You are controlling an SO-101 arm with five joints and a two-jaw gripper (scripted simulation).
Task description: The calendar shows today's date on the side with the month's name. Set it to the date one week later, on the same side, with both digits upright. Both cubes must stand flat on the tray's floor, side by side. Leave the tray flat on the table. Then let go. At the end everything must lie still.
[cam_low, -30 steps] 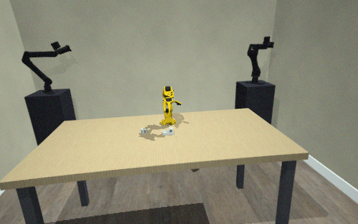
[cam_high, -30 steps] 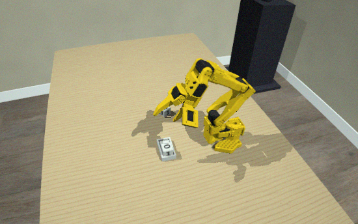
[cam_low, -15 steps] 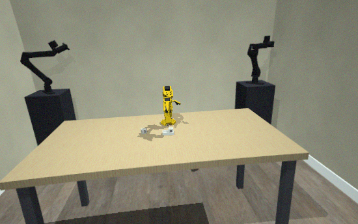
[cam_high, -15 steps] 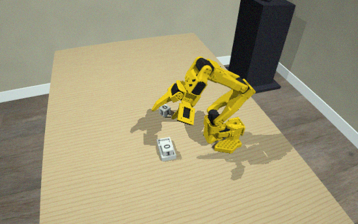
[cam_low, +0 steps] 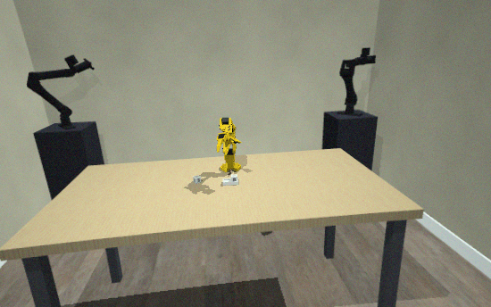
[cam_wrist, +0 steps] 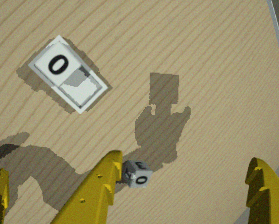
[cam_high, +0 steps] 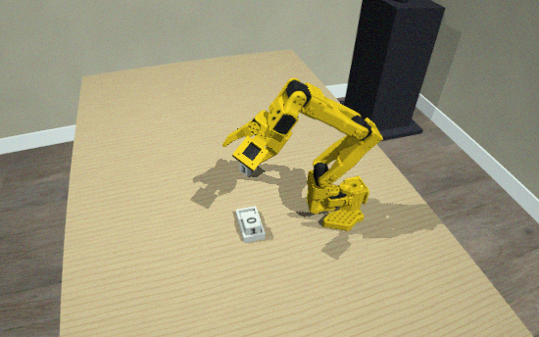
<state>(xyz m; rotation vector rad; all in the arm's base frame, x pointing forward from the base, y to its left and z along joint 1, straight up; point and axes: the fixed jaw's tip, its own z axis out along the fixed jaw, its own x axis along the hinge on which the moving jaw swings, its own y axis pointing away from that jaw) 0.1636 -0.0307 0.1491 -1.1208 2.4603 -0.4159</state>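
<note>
The pincer (cam_high: 239,157) (cam_low: 223,151) (cam_wrist: 185,156) stands spread, its two fingers well apart with nothing gripped between them, and it points down above the loose cube.

The wooden table (cam_high: 142,269) (cam_low: 196,205) (cam_wrist: 215,30) is the biggest thing here. Beyond its far side in the exterior view rise two dark pedestals, one at picture left (cam_low: 62,156) and one at picture right (cam_low: 353,134), each topped by a black arm, the one at picture left (cam_low: 51,75) bent and reaching inward, the one at picture right (cam_low: 351,89) more upright.

The yellow arm (cam_high: 328,113) (cam_low: 229,161) stands on the table, arched up and over.

The white tray (cam_high: 255,239) (cam_low: 228,183) (cam_wrist: 94,98) lies flat on the table, near the arm's base. One cube (cam_high: 251,220) (cam_low: 235,178) (cam_wrist: 57,64) sits in it, a 0 on its top face; the wrist view shows it toward one end, with bare tray floor beside it. The loose cube (cam_high: 246,170) (cam_low: 197,179) (cam_wrist: 140,176) is outside the tray, on the table in the arm's shadow, mostly hidden behind the gripper in the top view and with a 0 on a face in the wrist view.
</note>
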